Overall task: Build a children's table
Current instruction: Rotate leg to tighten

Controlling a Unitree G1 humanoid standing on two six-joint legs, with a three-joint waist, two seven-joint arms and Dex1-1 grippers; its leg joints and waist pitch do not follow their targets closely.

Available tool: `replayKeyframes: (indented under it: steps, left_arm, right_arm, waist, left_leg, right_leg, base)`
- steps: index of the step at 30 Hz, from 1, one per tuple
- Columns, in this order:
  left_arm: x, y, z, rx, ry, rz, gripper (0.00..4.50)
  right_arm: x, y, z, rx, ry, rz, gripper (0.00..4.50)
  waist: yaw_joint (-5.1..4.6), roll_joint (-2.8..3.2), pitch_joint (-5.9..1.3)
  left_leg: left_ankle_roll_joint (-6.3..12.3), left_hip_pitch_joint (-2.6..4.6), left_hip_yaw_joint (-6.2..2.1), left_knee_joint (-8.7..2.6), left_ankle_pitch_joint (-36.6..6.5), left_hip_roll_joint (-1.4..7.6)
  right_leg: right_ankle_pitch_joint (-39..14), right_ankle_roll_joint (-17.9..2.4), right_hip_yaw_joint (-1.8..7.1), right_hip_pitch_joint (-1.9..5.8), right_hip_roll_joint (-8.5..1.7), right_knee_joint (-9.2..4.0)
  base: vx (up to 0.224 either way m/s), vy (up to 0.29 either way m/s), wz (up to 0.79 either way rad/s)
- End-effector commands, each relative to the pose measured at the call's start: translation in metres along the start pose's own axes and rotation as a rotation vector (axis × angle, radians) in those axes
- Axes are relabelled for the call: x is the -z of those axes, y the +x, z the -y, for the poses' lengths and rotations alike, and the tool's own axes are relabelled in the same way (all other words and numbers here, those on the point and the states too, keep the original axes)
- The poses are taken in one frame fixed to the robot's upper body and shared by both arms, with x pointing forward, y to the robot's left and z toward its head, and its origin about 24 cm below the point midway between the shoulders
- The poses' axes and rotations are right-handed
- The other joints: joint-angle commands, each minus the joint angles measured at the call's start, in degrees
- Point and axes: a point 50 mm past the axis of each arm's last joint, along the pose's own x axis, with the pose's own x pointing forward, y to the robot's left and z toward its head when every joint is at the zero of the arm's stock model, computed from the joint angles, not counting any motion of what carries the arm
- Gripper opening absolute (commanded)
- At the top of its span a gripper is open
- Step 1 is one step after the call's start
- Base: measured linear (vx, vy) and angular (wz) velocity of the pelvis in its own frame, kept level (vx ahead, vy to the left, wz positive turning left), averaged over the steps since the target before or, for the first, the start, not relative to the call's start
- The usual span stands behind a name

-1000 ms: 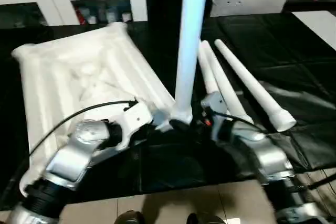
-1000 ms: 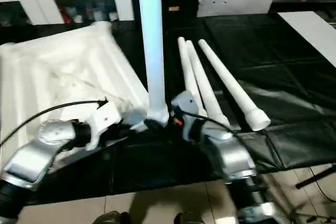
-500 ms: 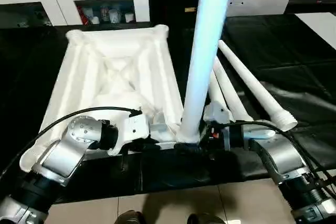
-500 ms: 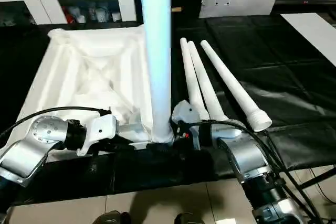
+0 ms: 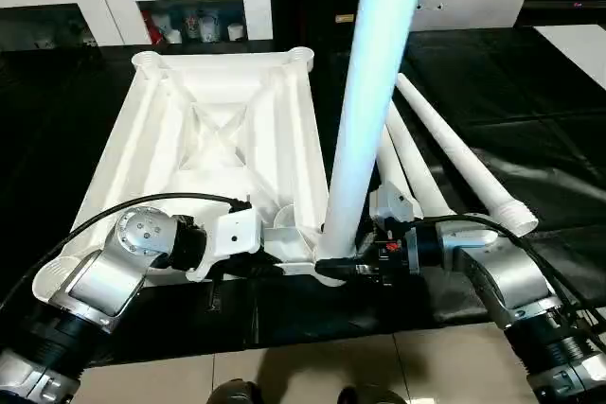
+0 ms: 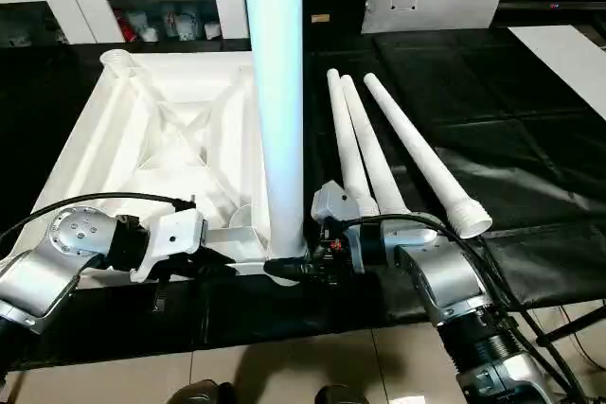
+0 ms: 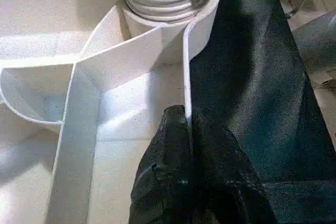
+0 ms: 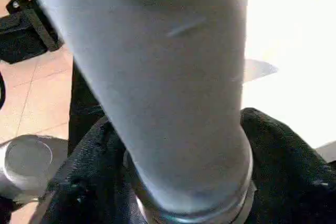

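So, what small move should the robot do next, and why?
Probably turn the upright leg further into the corner socket: its ribbed end already sits there, the right gripper grips its base, and the left gripper pinches the tabletop rim.

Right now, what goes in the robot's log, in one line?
upright leg in table top near corner socket | right claw around its base | left claw pinching rim

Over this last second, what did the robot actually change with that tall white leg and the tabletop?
The upright leg and the tabletop came together: the leg's threaded end now sits in the near corner socket. The tabletop swung round square to the robot. The right gripper still straddles the leg's base, and the left gripper stays pinched on the rim. Three spare legs lie unmoved.
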Motion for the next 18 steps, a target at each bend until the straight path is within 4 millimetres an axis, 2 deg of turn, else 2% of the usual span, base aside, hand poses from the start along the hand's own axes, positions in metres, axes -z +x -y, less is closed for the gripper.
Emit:
replayKeyframes:
  steps: [1,9,12,15,17,18]
  left_arm:
    - [0.001,0.001,0.001,0.026,0.02,-0.027,0.0]
    - [0.003,0.0,0.002,0.017,0.006,-0.017,0.0]
    - [0.0,-0.001,0.001,-0.053,-0.046,0.026,0.0]
    - [-0.004,-0.002,-0.003,-0.128,-0.101,0.048,0.0]
    - [-0.011,0.001,-0.01,-0.298,-0.198,0.082,0.0]
    - [-0.015,0.004,-0.013,-0.38,-0.249,0.103,0.0]
  right_arm:
    - [-0.003,0.003,-0.005,-0.049,-0.003,0.014,2.96]
    - [0.001,0.011,-0.01,-0.061,0.02,0.021,2.82]
    - [0.004,0.022,-0.008,0.026,0.038,0.053,2.8]
    - [0.004,0.031,-0.003,0.118,0.047,0.069,2.8]
    - [0.003,0.049,0.006,0.297,0.091,0.101,2.8]
    - [0.003,0.059,0.01,0.38,0.122,0.11,2.8]
  waist:
    - [-0.02,0.49,-4.58]
    - [0.14,0.39,-4.56]
    - [0.03,0.36,-4.43]
    - [-0.73,0.24,-3.98]
    - [-1.32,0.41,-3.59]
    - [-2.07,0.1,-3.43]
  left_leg:
    - [3.99,0.67,-1.13,-3.15,-6.05,3.36]
    - [4.02,0.57,-1.13,-3.11,-5.76,3.3]
    - [3.74,0.58,-1.11,-3.22,-6.18,3.33]
    - [1.94,0.77,-1.19,-3.57,-9.3,3.23]
    - [1.04,0.76,-1.35,-3.74,-11.1,3.15]
    - [-0.11,0.98,-1.49,-3.74,-13.03,3.01]
  right_leg:
    - [-4.74,-12.38,3.14,3.05,-5.92,-3.88]
    - [-4.66,-12.26,3.13,3.13,-5.98,-3.81]
    - [-5.83,-12.17,3.12,3.01,-6.04,-3.87]
    - [-12.35,-11.49,3.09,2.84,-6.13,-4.49]
    - [-16.79,-10.71,3.08,2.59,-6.13,-4.82]
    - [-21.12,-9.97,3.02,2.26,-6.16,-5.24]
  base:
    - [0.0,0.0,0.0]
    - [0.0,0.0,0.0]
    - [0.0,0.0,0.0]
    - [0.0,0.0,0.0]
    - [0.0,0.0,0.0]
    - [0.0,0.0,0.0]
